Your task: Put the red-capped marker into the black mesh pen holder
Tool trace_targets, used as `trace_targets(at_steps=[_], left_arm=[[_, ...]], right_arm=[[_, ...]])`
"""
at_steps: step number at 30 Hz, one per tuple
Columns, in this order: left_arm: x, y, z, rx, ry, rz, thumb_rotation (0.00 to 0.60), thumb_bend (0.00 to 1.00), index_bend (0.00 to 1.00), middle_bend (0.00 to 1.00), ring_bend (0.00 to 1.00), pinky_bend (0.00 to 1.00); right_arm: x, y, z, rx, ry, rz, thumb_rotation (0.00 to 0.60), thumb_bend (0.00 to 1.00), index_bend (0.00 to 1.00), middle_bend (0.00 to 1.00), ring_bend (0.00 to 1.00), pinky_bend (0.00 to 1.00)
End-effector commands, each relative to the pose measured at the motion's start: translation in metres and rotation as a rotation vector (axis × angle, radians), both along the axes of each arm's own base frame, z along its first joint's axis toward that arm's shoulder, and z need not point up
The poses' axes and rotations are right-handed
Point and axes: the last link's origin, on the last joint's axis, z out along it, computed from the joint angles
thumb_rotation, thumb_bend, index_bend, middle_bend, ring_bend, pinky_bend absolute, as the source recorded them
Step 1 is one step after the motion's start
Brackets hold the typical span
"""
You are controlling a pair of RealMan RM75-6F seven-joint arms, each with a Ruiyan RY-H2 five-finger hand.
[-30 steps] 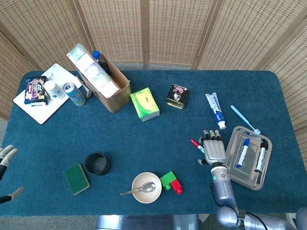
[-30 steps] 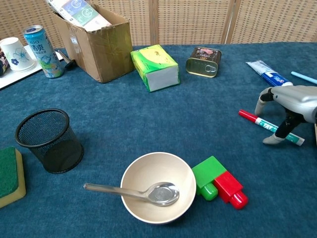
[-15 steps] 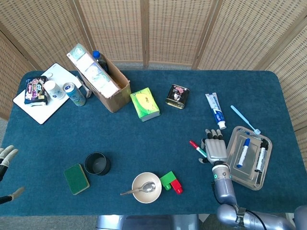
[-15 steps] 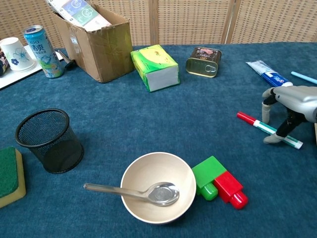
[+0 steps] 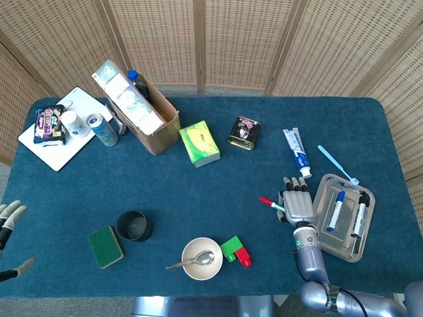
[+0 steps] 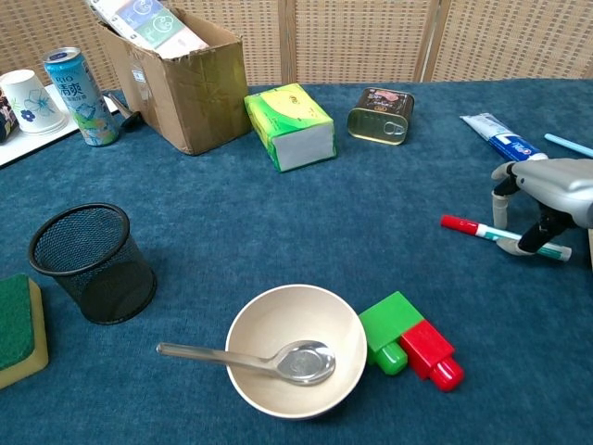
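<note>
Blue table: only chest view shows right hand pinching marker.

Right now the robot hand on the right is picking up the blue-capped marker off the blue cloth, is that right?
Not quite: the marker under the right robot hand has a red cap, not blue. The chest view shows it clearly. The blue-capped one lies in the metal tray.

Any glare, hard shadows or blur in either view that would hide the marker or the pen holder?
Head view: even, soft light, sharp throughout; the red-capped marker is small but clear beside the right hand, and the shiny metal tray shows no blinding glare. Chest view: black mesh pen holder crisp with a faint shadow; right hand cut by the frame edge.
</note>
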Motion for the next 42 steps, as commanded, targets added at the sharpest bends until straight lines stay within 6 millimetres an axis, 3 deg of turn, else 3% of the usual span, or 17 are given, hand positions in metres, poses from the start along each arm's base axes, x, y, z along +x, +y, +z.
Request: trace_targets(at_steps=[1,16,23,28,34,42], left_arm=[[0.000,0.000,0.000,0.001,0.000,0.000,0.600,0.06,0.00,0.00,0.00,0.12],[0.000,0.005,-0.002,-0.009,-0.011,-0.020,0.600,0.06,0.00,0.00,0.00,0.13],[-0.009,0.026,-0.009,-0.054,-0.061,-0.024,0.600,0.06,0.00,0.00,0.00,0.16],[-0.015,0.067,-0.030,-0.200,-0.124,-0.056,0.600,0.05,0.00,0.00,0.00,0.15],[-0.007,0.096,-0.061,-0.332,-0.152,-0.091,0.600,0.05,0.00,0.00,0.00,0.15],[0.015,0.108,-0.093,-0.455,-0.121,-0.144,0.600,0.05,0.00,0.00,0.00,0.13]], right_arm=[[0.001,0.001,0.000,-0.002,-0.009,0.007,0.600,0.41,0.54,0.01,0.00,0.02],[0.024,0.006,0.030,-0.073,-0.056,0.115,0.600,0.42,0.54,0.01,0.00,0.02],[0.037,0.005,0.059,-0.123,-0.070,0.159,0.600,0.41,0.54,0.02,0.00,0.02],[0.045,0.004,0.078,-0.160,-0.076,0.171,0.600,0.41,0.54,0.02,0.00,0.02],[0.049,0.004,0.086,-0.175,-0.070,0.177,0.600,0.41,0.54,0.02,0.00,0.02],[0.051,0.002,0.096,-0.196,-0.056,0.177,0.600,0.41,0.54,0.02,0.00,0.02]])
